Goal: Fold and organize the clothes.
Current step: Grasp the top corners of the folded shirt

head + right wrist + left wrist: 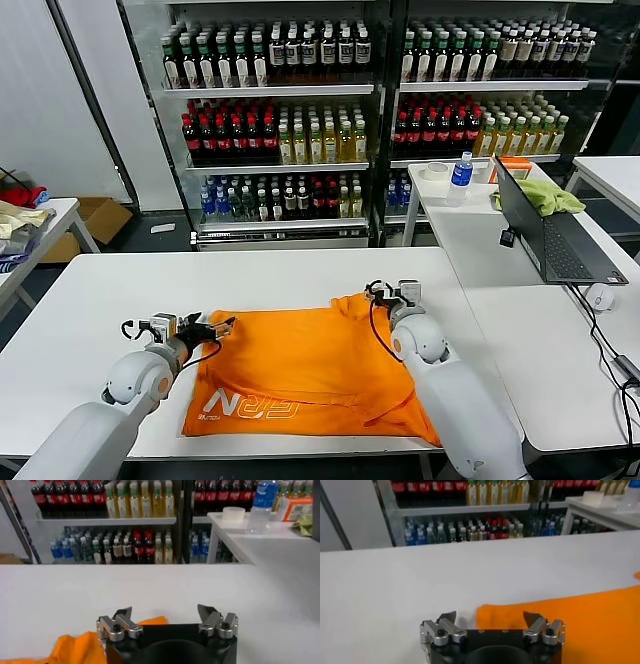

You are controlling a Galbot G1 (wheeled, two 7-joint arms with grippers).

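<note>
The bright orange T-shirt (pixel 305 365) lies spread on the white table (pixel 90 300), white lettering near its front left edge. My left gripper (pixel 222 325) is open and empty at the shirt's far left corner; in the left wrist view (pixel 490 616) that orange corner (pixel 560 620) lies just ahead of the jaws. My right gripper (pixel 392 290) is open and empty at the shirt's far right corner; in the right wrist view (pixel 165 611) a tip of orange fabric (pixel 152 620) shows between the jaws.
A second table at the right holds a laptop (pixel 545 235), a mouse (pixel 600 296), cables, a yellow-green cloth (pixel 545 195), a bottle (pixel 460 175) and tape roll. Drink coolers (pixel 290 120) stand behind. A fabric pile (pixel 20 215) sits far left.
</note>
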